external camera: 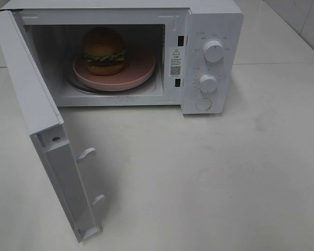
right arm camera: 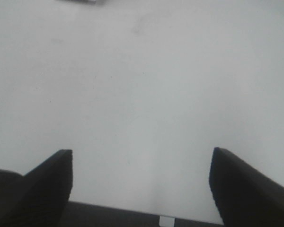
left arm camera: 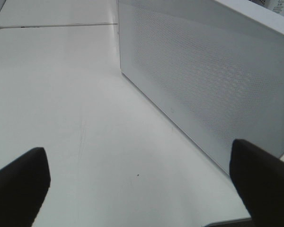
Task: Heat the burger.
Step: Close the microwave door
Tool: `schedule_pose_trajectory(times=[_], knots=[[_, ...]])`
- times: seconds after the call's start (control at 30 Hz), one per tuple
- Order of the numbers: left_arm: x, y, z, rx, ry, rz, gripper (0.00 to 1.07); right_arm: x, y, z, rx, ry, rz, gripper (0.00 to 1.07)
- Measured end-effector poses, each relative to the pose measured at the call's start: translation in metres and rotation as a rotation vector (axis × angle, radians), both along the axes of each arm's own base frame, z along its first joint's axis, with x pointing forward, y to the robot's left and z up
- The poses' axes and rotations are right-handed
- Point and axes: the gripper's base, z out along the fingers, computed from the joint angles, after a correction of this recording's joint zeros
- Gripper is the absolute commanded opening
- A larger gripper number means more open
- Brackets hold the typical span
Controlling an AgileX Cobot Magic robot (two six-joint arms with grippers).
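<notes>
Pink plate (external camera: pixel 144 68) with burger (external camera: pixel 104 50) is inside the microwave (external camera: pixel 214 23); door (external camera: pixel 31 104) open at 8 o'clock, shutting it and setting the dial (external camera: pixel 208 82) remain; left gripper (left arm camera: pixel 137 158) and right gripper (right arm camera: pixel 140 153) gape empty.

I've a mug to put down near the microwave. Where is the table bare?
The table is bare in front of the microwave, right of its open door, and to the right of the control panel. Crowded: the cavity, filled by the pink plate with the burger.
</notes>
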Motion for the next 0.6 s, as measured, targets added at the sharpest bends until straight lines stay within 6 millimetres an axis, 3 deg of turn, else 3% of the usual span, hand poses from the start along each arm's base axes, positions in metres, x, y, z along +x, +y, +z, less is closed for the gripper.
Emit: schedule_pose_trajectory(times=[0.3,0.6], knots=[[0.0,0.0,0.0,0.0,0.0,0.0,0.98,-0.028,-0.002,0.001,0.031,-0.193,-0.079,0.76],[0.0,0.0,0.0,0.0,0.0,0.0,0.98,-0.031,-0.002,0.001,0.035,-0.214,-0.078,0.76]])
